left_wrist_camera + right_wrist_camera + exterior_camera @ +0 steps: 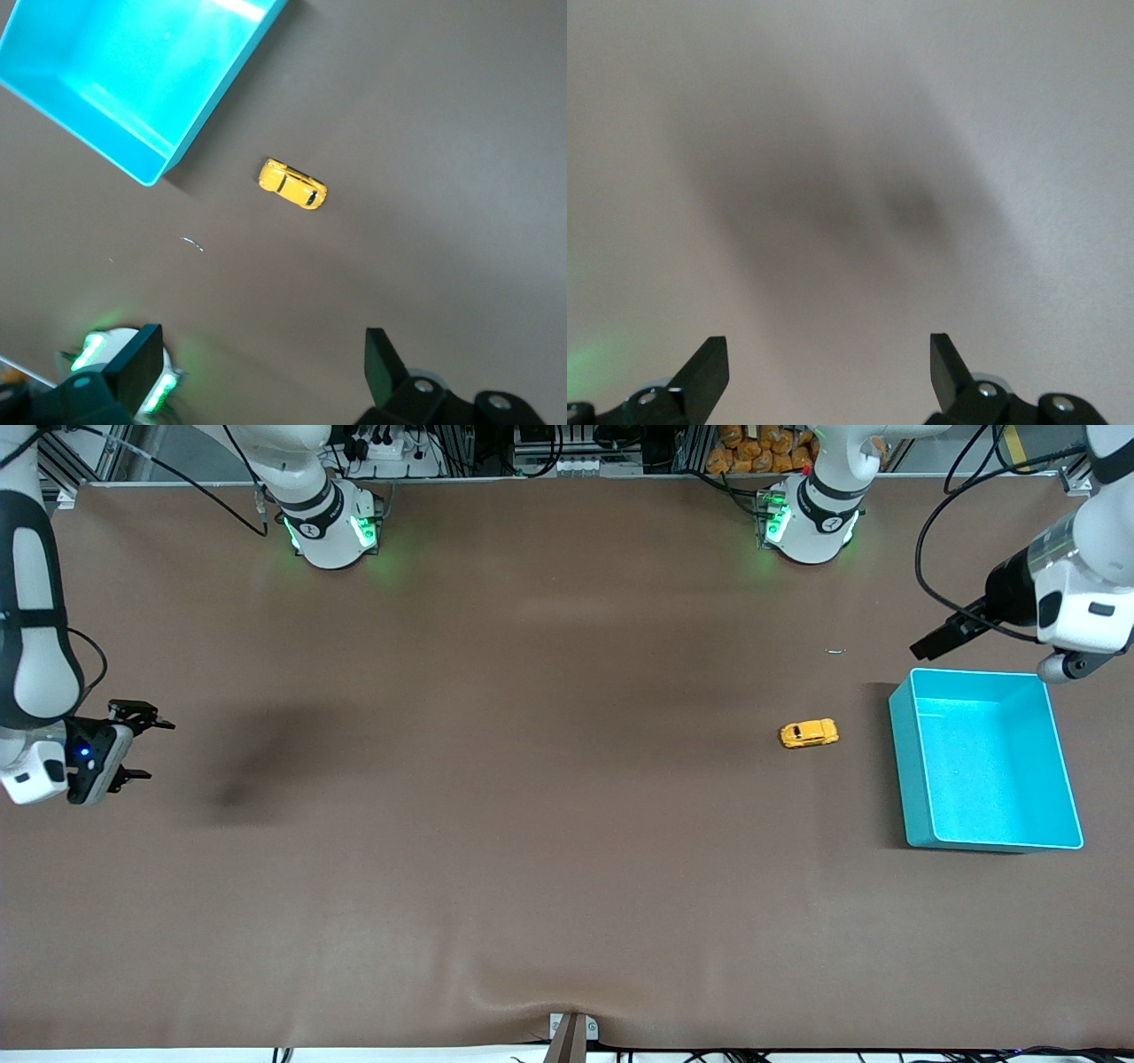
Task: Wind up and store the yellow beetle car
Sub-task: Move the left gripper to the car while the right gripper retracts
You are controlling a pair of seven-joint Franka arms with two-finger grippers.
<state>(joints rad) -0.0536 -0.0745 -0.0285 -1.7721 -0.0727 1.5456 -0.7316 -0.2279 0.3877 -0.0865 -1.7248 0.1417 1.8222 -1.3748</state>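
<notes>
The left gripper (pixel 257 376) hangs with its fingers spread wide, holding nothing, above the table by the teal bin's (pixel 908 771) edge. The yellow beetle car (pixel 809 733) sits on the brown table (pixel 532 824), just beside the bin. The right gripper (pixel 146 748) moves, also wide open, over its own end of the table.

The yellow beetle car (pixel 808 733) sits on the tabletop (pixel 496 797) just beside the bin (pixel 904 771) (toward the left arm's end), not in it.
</notes>
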